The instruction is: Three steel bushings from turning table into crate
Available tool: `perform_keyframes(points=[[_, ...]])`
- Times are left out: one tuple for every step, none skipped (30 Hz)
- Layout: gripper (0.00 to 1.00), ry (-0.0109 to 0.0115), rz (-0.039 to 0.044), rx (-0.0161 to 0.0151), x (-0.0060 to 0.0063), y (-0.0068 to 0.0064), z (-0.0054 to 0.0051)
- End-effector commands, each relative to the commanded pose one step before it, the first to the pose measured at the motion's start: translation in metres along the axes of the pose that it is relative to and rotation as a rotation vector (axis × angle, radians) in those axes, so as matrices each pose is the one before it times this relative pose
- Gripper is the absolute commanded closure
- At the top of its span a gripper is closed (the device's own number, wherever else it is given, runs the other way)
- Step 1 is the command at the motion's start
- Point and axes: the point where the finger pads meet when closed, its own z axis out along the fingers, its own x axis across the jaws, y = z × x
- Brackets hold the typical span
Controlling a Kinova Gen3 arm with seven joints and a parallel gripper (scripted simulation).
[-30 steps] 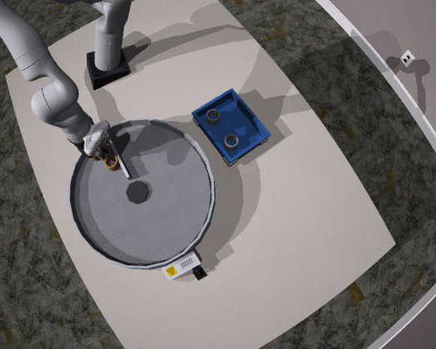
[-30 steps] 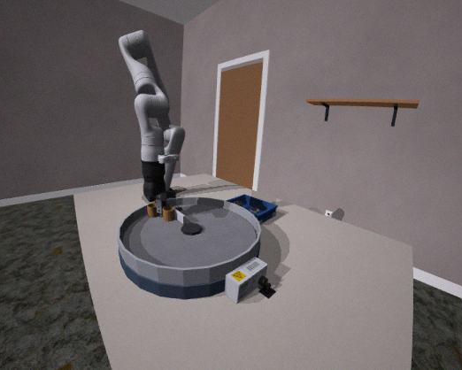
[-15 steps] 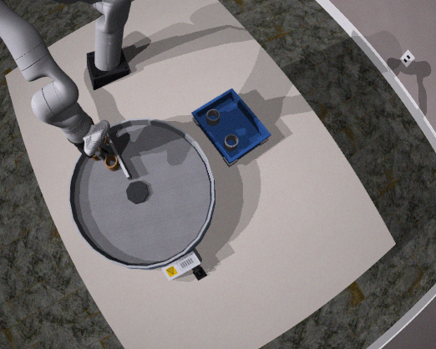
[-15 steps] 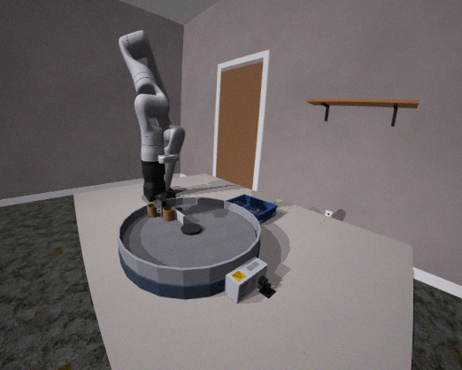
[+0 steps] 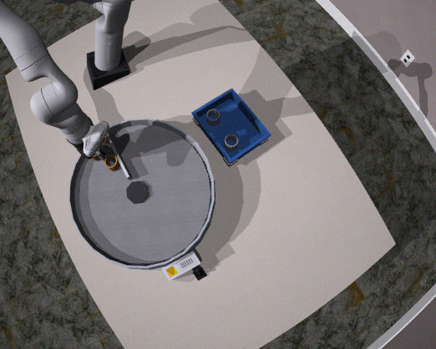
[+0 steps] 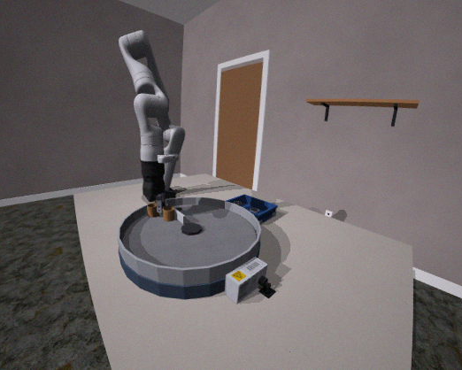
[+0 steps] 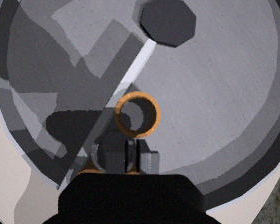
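Observation:
My gripper [image 5: 102, 160] [image 6: 160, 212] [image 7: 132, 150] is low over the turning table [image 5: 144, 234] [image 6: 184, 254] [image 7: 231, 75], its fingers close together. They look shut on the wall of a grey steel bushing, mostly hidden by the fingers; only a pale arc of it shows faintly in the wrist view. A copper-coloured bushing [image 5: 111, 162] [image 6: 168, 214] [image 7: 138, 93] stands just in front of the fingers. Another copper bushing [image 5: 96, 158] [image 6: 151, 210] stands behind them, and a third orange edge [image 7: 88, 171] shows in the wrist view. Two steel bushings [image 5: 213, 110] [image 5: 231, 135] stand in the blue crate [image 5: 250, 145] [image 6: 268, 214].
A white divider bar [image 5: 121, 162] [image 6: 180, 216] [image 7: 138, 65] runs close beside the bushings toward the dark hub [image 5: 137, 192] [image 6: 191, 228] [image 7: 168, 22]. The turning table has a raised rim. A white control box [image 5: 182, 265] [image 6: 246, 280] stands at its front edge.

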Motion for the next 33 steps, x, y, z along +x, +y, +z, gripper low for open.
perform_keyframes(points=[[1.00,-0.00395,-0.00453,-0.00142,-0.00334,-0.00013,0.00045],[1.00,0.00466,0.00433,0.00172,0.00340,-0.00010,-0.00089],[1.00,0.00000,0.00000,0.00000,0.00000,0.00000,0.00000],[1.00,0.00000,0.00000,0.00000,0.00000,0.00000,0.00000],[1.00,0.00000,0.00000,0.00000,0.00000,0.00000,0.00000],[1.00,0.00000,0.00000,0.00000,0.00000,0.00000,0.00000],[1.00,0.00000,0.00000,0.00000,0.00000,0.00000,0.00000],[1.00,0.00000,0.00000,0.00000,0.00000,0.00000,0.00000],[1.00,0.00000,0.00000,0.00000,0.00000,0.00000,0.00000],[1.00,0.00000,0.00000,0.00000,0.00000,0.00000,0.00000],[1.00,0.00000,0.00000,0.00000,0.00000,0.00000,0.00000],[1.00,0.00000,0.00000,0.00000,0.00000,0.00000,0.00000],[1.00,0.00000,0.00000,0.00000,0.00000,0.00000,0.00000],[1.00,0.00000,0.00000,0.00000,0.00000,0.00000,0.00000],[1.00,0.00000,0.00000,0.00000,0.00000,0.00000,0.00000],[1.00,0.00000,0.00000,0.00000,0.00000,0.00000,0.00000],[1.00,0.00000,0.00000,0.00000,0.00000,0.00000,0.00000],[1.00,0.00000,0.00000,0.00000,0.00000,0.00000,0.00000],[1.00,0.00041,0.00037,0.00020,0.00030,-0.00005,-0.00009],[1.00,0.00000,0.00000,0.00000,0.00000,0.00000,0.00000],[1.00,0.00000,0.00000,0.00000,0.00000,0.00000,0.00000],[1.00,0.00000,0.00000,0.00000,0.00000,0.00000,0.00000],[1.00,0.00000,0.00000,0.00000,0.00000,0.00000,0.00000],[1.00,0.00000,0.00000,0.00000,0.00000,0.00000,0.00000],[1.00,0.00000,0.00000,0.00000,0.00000,0.00000,0.00000],[1.00,0.00000,0.00000,0.00000,0.00000,0.00000,0.00000],[1.00,0.00000,0.00000,0.00000,0.00000,0.00000,0.00000],[1.00,0.00000,0.00000,0.00000,0.00000,0.00000,0.00000],[1.00,0.00000,0.00000,0.00000,0.00000,0.00000,0.00000],[1.00,0.00000,0.00000,0.00000,0.00000,0.00000,0.00000],[1.00,0.00000,0.00000,0.00000,0.00000,0.00000,0.00000],[1.00,0.00000,0.00000,0.00000,0.00000,0.00000,0.00000],[1.00,0.00000,0.00000,0.00000,0.00000,0.00000,0.00000]])
